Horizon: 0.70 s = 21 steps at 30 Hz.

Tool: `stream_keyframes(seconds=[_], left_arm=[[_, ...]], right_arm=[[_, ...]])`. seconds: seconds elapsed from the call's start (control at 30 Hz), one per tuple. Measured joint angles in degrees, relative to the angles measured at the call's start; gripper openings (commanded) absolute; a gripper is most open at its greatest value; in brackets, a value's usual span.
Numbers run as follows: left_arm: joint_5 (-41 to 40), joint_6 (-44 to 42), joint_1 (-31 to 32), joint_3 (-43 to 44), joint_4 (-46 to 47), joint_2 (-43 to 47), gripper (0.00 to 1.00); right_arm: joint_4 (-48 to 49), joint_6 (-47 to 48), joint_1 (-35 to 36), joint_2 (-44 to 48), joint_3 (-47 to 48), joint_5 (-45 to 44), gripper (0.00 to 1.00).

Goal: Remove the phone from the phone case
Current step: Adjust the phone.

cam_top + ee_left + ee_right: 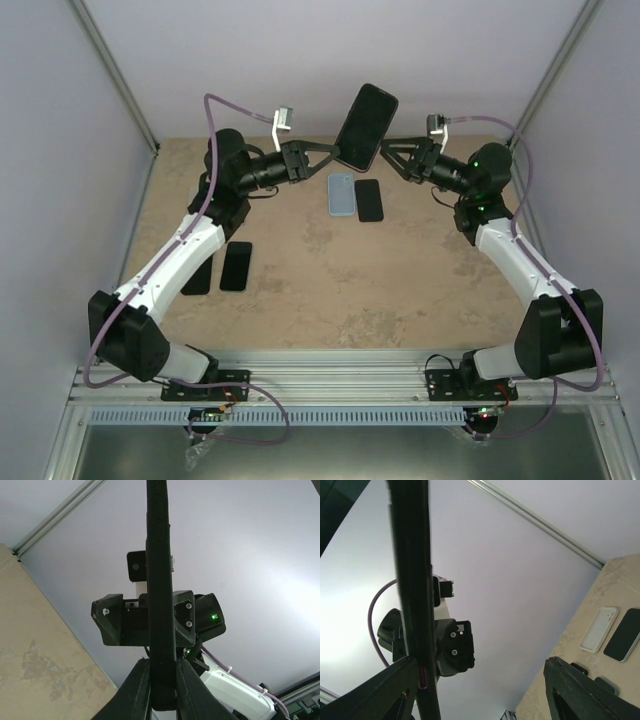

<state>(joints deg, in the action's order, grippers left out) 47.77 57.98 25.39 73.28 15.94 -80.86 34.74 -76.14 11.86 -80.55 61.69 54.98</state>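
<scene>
My left gripper (338,155) is clamped shut on the lower edge of the glossy black rectangular phone (365,127), holding it tilted in the air. Seen from my left wrist, its thin edge rises straight up from between my fingers (137,690). My right gripper (386,152) stands open at the phone's opposite side, one finger (395,690) just beside its edge and the other well apart. I cannot tell whether a case wraps it. Below my jaws, on the tan tabletop (300,290), a pale blue phone case (342,194) and a flat black slab (369,200) lie side by side.
</scene>
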Motion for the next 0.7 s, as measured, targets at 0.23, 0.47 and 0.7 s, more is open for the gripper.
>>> stream_keyframes(seconds=[0.23,0.47,0.7], left_arm=[[0.2,2.2,-0.1,-1.8,1.9,-0.2,0.00],[0.3,3.1,-0.2,-3.0,2.9,-0.3,0.00],[0.4,3.3,-0.2,-3.3,2.7,-0.4,0.00]], right_arm=[[2.9,-1.7,0.7,-1.1,0.0,-0.2,0.64],[6.2,-3.3,2.0,-1.7,0.1,-0.2,0.61],[9.6,-5.1,3.0,-2.1,0.4,-0.2,0.33]])
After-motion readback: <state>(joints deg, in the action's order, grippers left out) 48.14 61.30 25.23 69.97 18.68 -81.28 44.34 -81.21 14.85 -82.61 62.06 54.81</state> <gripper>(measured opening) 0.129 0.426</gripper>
